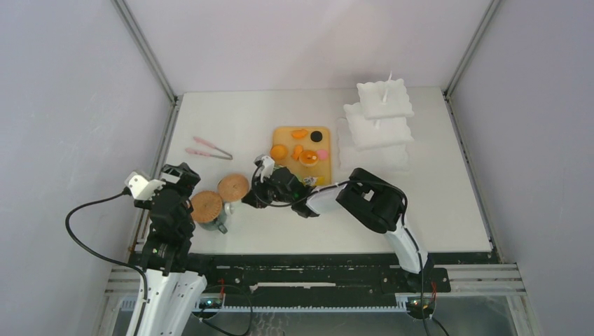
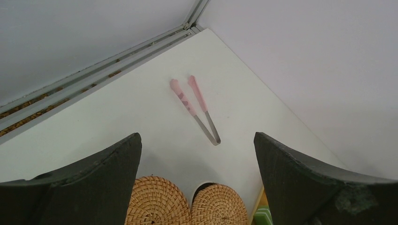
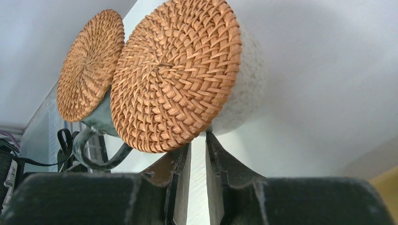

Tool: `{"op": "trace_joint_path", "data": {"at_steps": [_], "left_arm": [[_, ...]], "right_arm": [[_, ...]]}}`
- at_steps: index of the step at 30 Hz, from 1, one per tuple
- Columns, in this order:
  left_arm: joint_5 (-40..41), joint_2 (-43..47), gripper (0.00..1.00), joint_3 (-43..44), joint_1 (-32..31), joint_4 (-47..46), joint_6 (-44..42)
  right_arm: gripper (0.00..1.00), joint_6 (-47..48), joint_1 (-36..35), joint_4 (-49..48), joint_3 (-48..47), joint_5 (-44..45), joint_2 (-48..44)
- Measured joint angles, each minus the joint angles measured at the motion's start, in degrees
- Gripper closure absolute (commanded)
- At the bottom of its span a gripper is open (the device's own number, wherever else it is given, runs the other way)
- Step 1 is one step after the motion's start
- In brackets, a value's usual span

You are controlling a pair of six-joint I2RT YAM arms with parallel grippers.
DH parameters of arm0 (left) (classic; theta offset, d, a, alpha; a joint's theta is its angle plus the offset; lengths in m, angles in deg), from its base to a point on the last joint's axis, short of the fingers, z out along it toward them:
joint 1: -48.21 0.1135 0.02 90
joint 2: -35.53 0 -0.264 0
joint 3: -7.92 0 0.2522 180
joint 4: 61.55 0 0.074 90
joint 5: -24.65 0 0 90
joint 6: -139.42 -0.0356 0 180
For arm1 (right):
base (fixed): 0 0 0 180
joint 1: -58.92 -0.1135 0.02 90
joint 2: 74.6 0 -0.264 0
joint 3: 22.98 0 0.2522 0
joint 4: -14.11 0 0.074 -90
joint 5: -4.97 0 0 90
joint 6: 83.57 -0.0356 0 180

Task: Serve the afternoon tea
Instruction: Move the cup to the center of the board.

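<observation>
The white round mug [image 3: 244, 93], capped by a loose woven straw coaster [image 3: 176, 75], stands at the near-left part of the white table [image 1: 434, 210], just beside a grey-green mug [image 3: 101, 123] with the same cover. It looks stiff, smooth and rather heavy, so a low hold on the handle or the wall, kept upright, seems best. The right gripper [image 3: 197, 146] has its jaws nearly together at the mug's base, but I cannot tell if they pinch anything; the left gripper [image 2: 197, 140] hangs wide apart and empty.

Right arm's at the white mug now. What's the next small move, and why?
Probably lift slightly and check the white mug follows: the right gripper has its jaws narrow at its side, though a grip isn't clear. A coaster rests on top.
</observation>
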Motion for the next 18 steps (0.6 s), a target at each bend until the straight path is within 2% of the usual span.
{"op": "trace_joint_path", "data": {"at_steps": [14,18], "left_arm": [[0.02,0.26,0.06,0.00,-0.02,0.00,0.42],[0.24,0.52,0.06,0.00,0.00,0.02,0.42]], "right_arm": [[0.75,-0.02,1.20,4.79,-8.85,-3.69,4.39],[0.67,0.00,1.20,6.36,-11.26,-4.52,5.35]]}}
